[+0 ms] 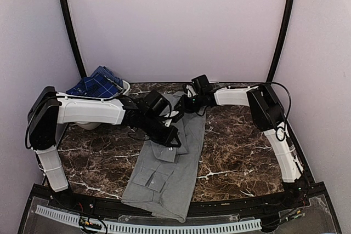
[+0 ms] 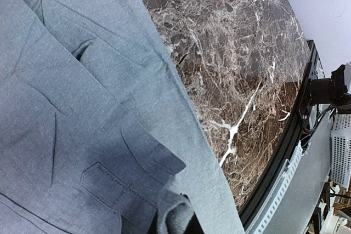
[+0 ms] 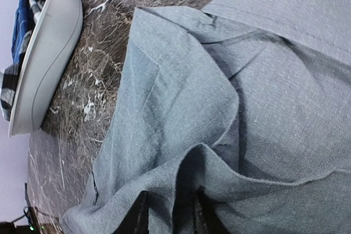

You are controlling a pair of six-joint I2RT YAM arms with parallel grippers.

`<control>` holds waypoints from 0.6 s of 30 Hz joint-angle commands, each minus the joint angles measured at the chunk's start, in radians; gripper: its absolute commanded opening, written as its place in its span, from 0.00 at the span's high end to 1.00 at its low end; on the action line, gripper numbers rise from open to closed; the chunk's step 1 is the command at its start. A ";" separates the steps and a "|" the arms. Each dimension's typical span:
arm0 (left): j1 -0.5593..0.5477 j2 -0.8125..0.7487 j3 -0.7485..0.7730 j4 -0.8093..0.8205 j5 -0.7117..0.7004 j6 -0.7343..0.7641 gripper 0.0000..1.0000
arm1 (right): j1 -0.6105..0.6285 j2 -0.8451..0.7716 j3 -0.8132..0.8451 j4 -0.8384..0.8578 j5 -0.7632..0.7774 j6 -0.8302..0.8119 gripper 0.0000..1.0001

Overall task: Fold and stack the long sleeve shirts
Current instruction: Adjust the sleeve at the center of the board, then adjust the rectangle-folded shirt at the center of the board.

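Your left jaws pinch the grey shirt (image 1: 164, 179) and your right jaws are opening; the plaid shirt (image 1: 93, 86) lies in the white basket (image 3: 49, 53).

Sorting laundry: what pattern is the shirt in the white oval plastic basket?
Dark blue plaid shirt; top external.

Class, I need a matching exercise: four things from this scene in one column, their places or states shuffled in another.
1 grey shirt
2 plaid shirt
3 white basket
4 left gripper

A inside the basket
B far left corner of the table
C shut on a fold of grey cloth
D laid out down the table's middle

Pairs: 1-D, 2-A, 3-B, 4-C
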 commanded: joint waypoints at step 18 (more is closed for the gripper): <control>-0.008 0.087 -0.018 0.107 0.060 -0.050 0.97 | -0.087 -0.256 -0.334 0.018 0.086 -0.097 0.46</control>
